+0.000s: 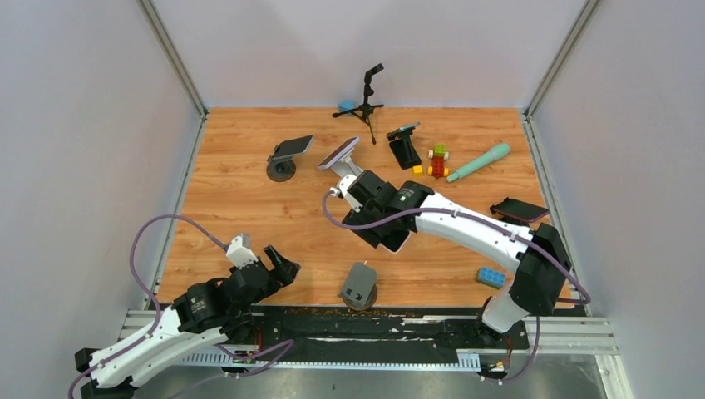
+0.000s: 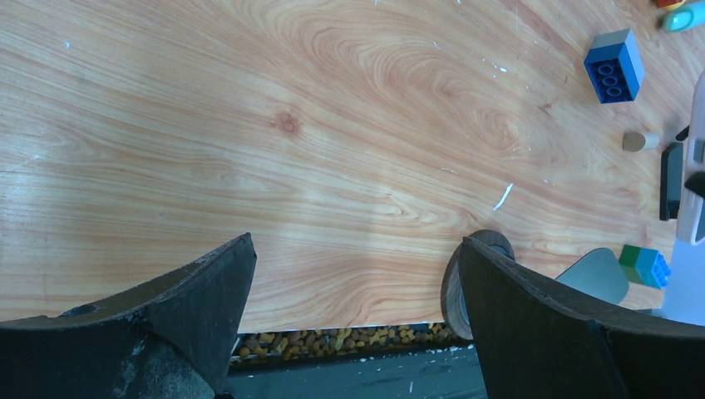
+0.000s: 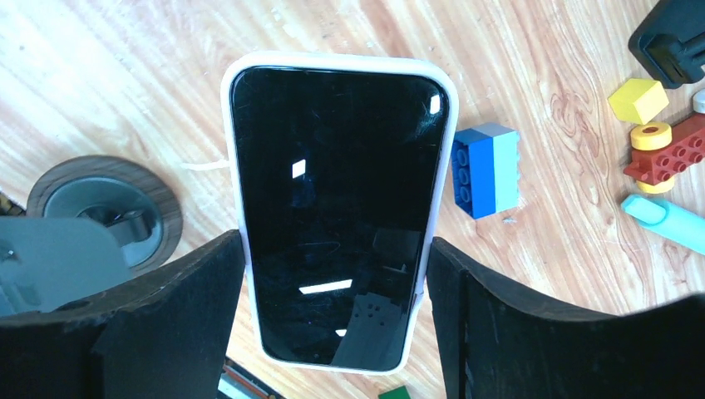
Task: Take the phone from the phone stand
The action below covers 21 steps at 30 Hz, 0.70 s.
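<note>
1. The phone (image 3: 332,166), in a white case with its dark screen facing the wrist camera, sits lengthwise between the fingers of the right gripper (image 3: 334,249).
2. The jaws are clamped on it, one finger against each long edge.
3. In the overhead view only a white sliver of it (image 1: 397,243) shows under the right forearm, near mid-table. It is held well clear of the wood.
4. The phone stand (image 3: 100,208), a round wooden base with a grey plate, stands apart from the phone, toward the near edge of the table (image 1: 249,199).
5. A blue brick (image 3: 485,170) lies just beside the phone's other side in the wrist view. Further off are a yellow block (image 3: 638,100), a red toy (image 3: 669,154) and a teal marker (image 3: 665,223).
6. The left gripper (image 2: 356,249) is low at the near left with its jaws spread wide over bare wood, gripping nothing.
</note>
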### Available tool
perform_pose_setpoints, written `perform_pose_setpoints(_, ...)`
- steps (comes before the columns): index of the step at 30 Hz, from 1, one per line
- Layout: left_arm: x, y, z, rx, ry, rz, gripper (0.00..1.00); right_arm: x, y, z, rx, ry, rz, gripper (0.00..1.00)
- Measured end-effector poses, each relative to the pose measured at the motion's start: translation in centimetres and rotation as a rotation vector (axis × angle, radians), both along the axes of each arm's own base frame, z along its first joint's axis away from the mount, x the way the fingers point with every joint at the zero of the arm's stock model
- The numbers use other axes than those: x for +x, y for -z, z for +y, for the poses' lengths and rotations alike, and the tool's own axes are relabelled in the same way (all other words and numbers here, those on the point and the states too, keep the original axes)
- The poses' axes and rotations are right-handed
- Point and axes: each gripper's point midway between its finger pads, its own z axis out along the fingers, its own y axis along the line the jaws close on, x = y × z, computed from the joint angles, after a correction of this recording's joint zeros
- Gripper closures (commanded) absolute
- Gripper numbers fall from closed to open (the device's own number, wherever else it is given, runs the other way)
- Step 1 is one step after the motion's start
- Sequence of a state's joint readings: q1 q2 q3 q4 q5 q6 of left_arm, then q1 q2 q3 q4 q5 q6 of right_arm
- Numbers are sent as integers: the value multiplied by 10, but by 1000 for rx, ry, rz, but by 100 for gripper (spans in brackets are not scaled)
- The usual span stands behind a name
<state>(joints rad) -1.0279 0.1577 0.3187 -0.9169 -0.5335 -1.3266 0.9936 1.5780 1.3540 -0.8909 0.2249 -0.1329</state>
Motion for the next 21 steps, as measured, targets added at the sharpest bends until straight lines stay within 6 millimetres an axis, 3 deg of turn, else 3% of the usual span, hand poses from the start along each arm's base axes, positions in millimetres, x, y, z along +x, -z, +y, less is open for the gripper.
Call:
perform_pose_setpoints(5,-1,1,1,7,0,4,2,24,14,-5,23,32,25,60)
perform_pose_setpoints(15,-1,2,2,30,5,11,1,45,88,-5,-16,90,99,64)
perform_pose_setpoints(17,-1,-1,2,37,8,11,1,48,100,-6,-17,104,114,69)
perform_pose_setpoints(21,0,-5,1,44,15,9,1,52,114,-11,-5,135,134,99)
